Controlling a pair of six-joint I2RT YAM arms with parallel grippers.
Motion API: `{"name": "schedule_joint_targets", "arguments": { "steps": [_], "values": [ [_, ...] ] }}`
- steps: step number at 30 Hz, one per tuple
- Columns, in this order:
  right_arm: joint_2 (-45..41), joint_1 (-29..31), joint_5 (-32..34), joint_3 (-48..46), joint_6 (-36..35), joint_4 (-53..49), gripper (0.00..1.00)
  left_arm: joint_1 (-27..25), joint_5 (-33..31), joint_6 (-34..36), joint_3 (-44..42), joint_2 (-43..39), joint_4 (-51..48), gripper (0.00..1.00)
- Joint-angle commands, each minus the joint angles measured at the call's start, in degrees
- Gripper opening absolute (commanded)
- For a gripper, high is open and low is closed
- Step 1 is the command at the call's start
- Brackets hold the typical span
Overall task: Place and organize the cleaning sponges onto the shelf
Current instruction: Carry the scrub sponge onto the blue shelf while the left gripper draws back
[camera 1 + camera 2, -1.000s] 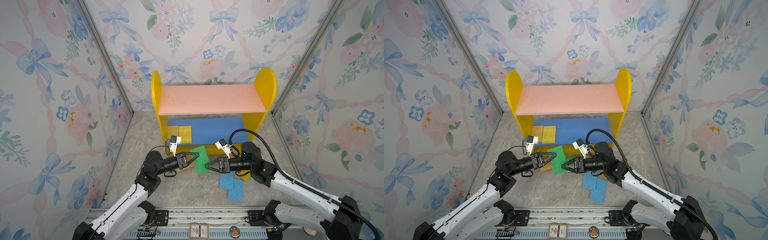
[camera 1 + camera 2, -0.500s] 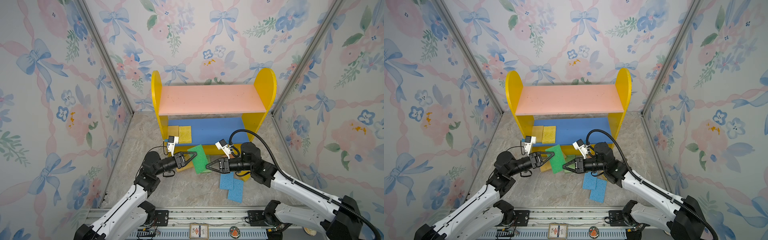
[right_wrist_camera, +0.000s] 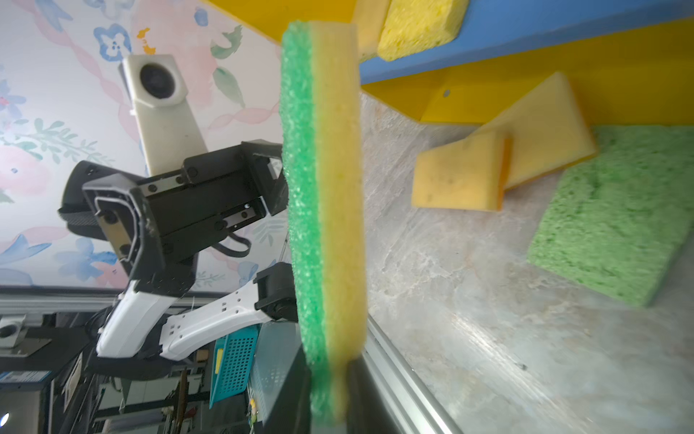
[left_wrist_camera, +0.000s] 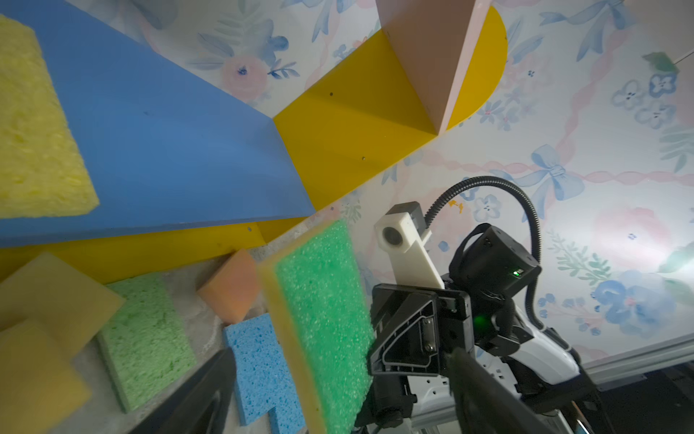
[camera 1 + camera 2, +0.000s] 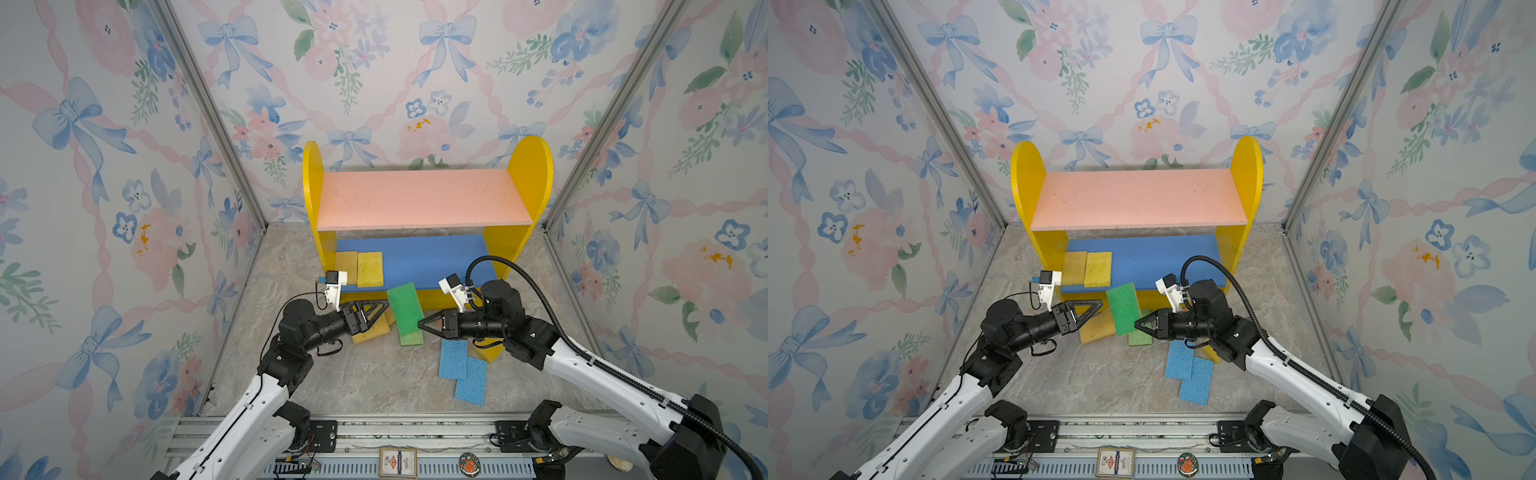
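Clamped on the bright green sponge (image 5: 405, 311) with the right fingers (image 5: 424, 324), raised between both sets; spread wide apart at its opposite edge, the left fingers (image 5: 376, 307). Just short of the shelf (image 5: 419, 199).

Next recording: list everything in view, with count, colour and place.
shelf: one, yellow sides, pink and blue boards, at back wall
shelved yellow sponges: two, left end of blue board
loose yellow sponges: three, two overlapping, one at right, floor before shelf
dark green sponge: one, yellow-backed, held on edge
light green sponge: one, floor
blue sponges: two, touching, floor
orange sponge: one, floor near shelf base
left end effector: one, black, open at dark green sponge
right end effector: one, black, shut on dark green sponge
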Motion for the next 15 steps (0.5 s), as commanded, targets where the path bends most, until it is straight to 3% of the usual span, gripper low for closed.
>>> {"name": "schedule_joint_targets", "arguments": {
  "steps": [1, 9, 15],
  "values": [
    [0.29, -1.61, 9.79, 3.70, -1.41, -8.32, 0.18, 0.55, -13.32, 12.99, 5.90, -2.31, -17.78, 0.98],
    [5.48, -2.41, 16.41, 9.60, 0.40, -8.16, 0.18, 0.59, -32.29, 25.90, 12.29, -5.69, -31.59, 0.98],
    [12.91, -2.52, 17.02, 15.94, 0.13, -6.29, 0.18, 0.57, -38.97, 32.58, 11.22, -8.79, -32.87, 0.98]
  ]
}}
